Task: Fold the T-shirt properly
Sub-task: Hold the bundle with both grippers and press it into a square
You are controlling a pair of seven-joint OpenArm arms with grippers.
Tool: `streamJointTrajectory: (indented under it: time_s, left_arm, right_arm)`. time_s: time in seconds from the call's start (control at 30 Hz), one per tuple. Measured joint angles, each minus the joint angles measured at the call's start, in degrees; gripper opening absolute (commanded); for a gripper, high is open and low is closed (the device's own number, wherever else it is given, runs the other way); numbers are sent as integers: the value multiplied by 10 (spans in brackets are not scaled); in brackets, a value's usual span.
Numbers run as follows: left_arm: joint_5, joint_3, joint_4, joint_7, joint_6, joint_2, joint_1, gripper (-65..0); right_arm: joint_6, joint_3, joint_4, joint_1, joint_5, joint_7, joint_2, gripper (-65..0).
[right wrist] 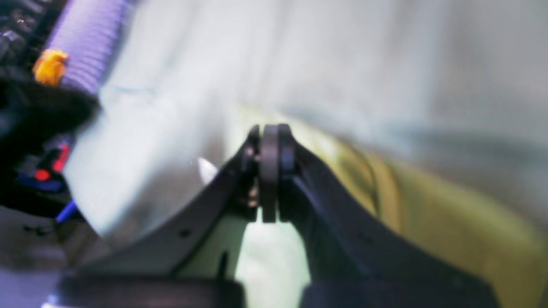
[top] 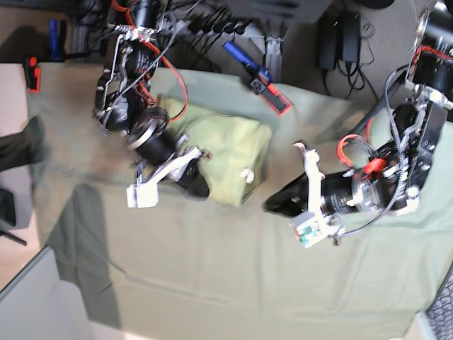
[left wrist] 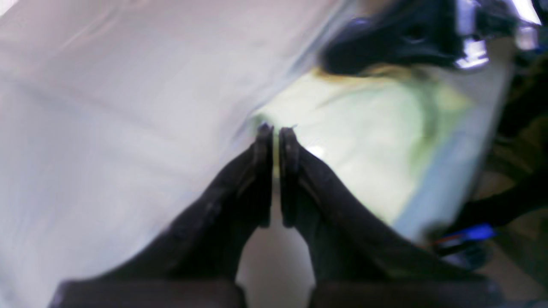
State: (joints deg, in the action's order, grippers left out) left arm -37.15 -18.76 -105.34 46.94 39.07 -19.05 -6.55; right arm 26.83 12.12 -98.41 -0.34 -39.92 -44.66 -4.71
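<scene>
i see the shirt (top: 225, 157), soft, light and limp, folded compactly on the cloth (top: 212, 283) between both claws, left (top: 277, 203) and right (top: 199, 188) closed on nothing; i'd pinch a hem corner.
</scene>
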Motion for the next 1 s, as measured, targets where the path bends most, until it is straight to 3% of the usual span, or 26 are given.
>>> streamJointTrajectory:
  time_s: [0.13,0.27,0.4,0.5,0.7,0.77,1.0]
  left_arm:
    - [14,-53,-27,-2,1,0,39,-624]
    - [121,-128,-24,-45,2,0,68,-624]
    - [183,-183,9,-93,4,0,71,-624]
    - [202,-218,35,-96,4,-2,69,-624]
    - [233,-232,83,-164,-13,2,68,-624]
    - [257,-232,96,-168,-39,3,68,-624]
    - [300,-231,123,-178,-40,3,65,-624]
  right_arm:
    - [0,4,-21,13,62,2,-1,-650]
    - [0,28,-17,30,137,33,0,-650]
    - [0,42,32,75,214,53,-10,-650]
    - [0,42,99,103,222,65,-24,-650]
    - [0,40,227,159,227,76,-47,-650]
    - [0,39,242,167,228,78,-48,-650]
    - [0,4,246,165,226,76,-48,-650]
